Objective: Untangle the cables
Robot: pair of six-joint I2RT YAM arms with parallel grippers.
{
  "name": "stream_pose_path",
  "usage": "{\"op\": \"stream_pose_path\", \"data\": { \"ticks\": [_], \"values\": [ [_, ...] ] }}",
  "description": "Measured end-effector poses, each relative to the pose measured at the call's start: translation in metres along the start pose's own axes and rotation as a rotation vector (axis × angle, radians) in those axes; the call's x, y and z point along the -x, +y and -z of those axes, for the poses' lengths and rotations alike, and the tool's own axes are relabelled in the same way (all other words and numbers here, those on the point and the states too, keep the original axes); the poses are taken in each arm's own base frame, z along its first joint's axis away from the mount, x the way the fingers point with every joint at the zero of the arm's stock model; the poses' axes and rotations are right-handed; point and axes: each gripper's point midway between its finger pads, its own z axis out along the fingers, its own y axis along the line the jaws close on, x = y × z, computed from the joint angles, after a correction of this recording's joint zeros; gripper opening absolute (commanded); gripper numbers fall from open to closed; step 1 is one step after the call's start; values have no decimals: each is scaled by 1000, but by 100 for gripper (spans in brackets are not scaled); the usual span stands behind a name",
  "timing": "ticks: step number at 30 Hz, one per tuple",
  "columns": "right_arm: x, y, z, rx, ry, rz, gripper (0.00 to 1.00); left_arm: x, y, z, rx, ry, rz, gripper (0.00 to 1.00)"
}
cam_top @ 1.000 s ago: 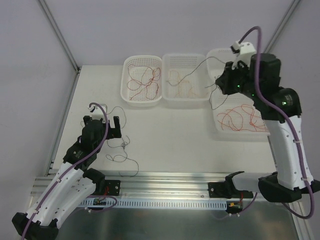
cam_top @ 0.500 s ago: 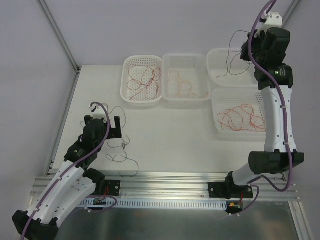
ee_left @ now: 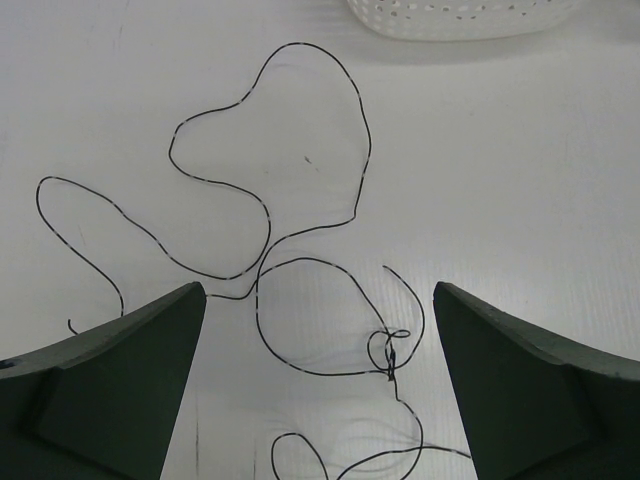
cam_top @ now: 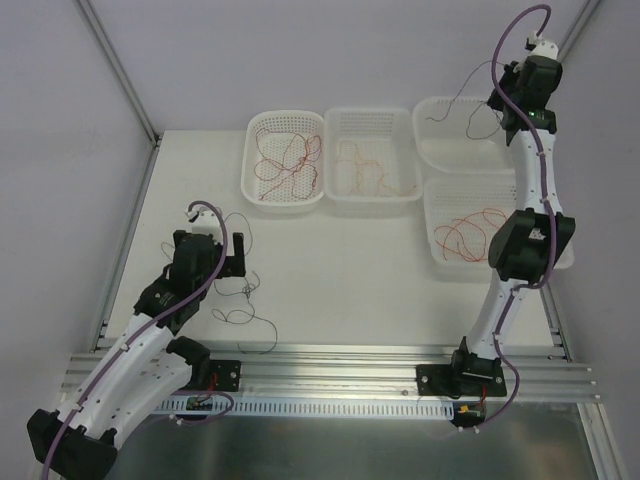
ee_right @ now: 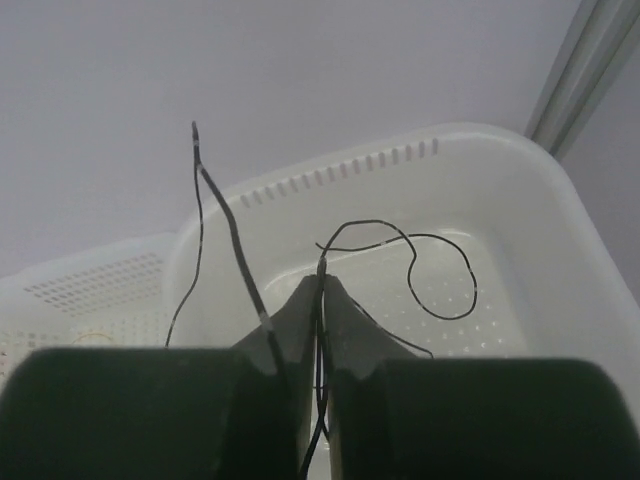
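The right end effector [ee_right: 322, 288], clamped on a black wire [ee_right: 232, 238], has come down over the corner basket [cam_top: 425, 130], lowering that strand. The left end effector [ee_left: 315, 295] gapes over the tangle [ee_left: 388, 350]

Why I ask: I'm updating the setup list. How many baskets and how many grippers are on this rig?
white baskets: 4
grippers: 2 (left gripper open, right gripper shut on a black wire)
Total: 6
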Motion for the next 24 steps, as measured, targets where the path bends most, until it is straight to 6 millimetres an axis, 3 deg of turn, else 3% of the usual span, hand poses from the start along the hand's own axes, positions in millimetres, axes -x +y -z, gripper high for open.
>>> {"op": "stream_pose_path", "data": {
  "ticks": [1,3,4,8,12,15,18,21,24],
  "values": [
    [-13,-6,-14,-11,18,-10,33,-1,0,-1,1,4,-2,99],
    [-40,-17,-33,-33,64,-28,51,-2,0,-2,2,11,-9,99],
    [-55,-22,-42,-47,91,-35,68,-3,0,-3,2,17,-14,99],
    [-93,-36,-53,-87,172,-66,92,-8,-1,-6,4,41,-30,99],
    [-94,-32,-37,-72,194,-69,98,-9,-2,-7,-4,45,-31,99],
    [-86,-19,-3,-38,219,-72,98,-10,-6,-7,-26,54,-31,99],
    [-74,5,47,12,228,-64,98,-14,-11,-9,-44,73,-28,98],
    [-64,45,112,109,220,-47,98,-22,-18,-12,-70,113,-6,96],
    [-74,78,172,214,243,-33,98,-37,-26,-16,-90,183,27,91]
  ]
}}
